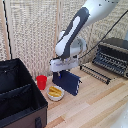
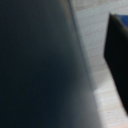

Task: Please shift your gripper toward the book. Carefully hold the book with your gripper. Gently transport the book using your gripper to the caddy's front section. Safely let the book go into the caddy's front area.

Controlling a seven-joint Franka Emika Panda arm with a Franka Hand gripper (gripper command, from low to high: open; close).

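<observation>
The navy book (image 1: 69,83) stands on edge, slightly tilted, just beyond the plate in the middle of the table. My gripper (image 1: 61,73), under the arm's white block, sits on the book's top edge and is closing on it; its fingers are mostly hidden. In the wrist view the book (image 2: 35,65) is a large dark blur filling most of the picture. The black caddy (image 1: 31,86) stands at the exterior view's left, open. Its long front section (image 1: 17,104) lies in front of a black divider, well apart from the book.
A red cup (image 1: 42,81) and a white plate with yellow food (image 1: 55,92) stand between the book and the caddy. A black toaster oven (image 1: 113,55) with a metal rack (image 1: 96,73) stands at the exterior view's right. A wicker screen closes the back.
</observation>
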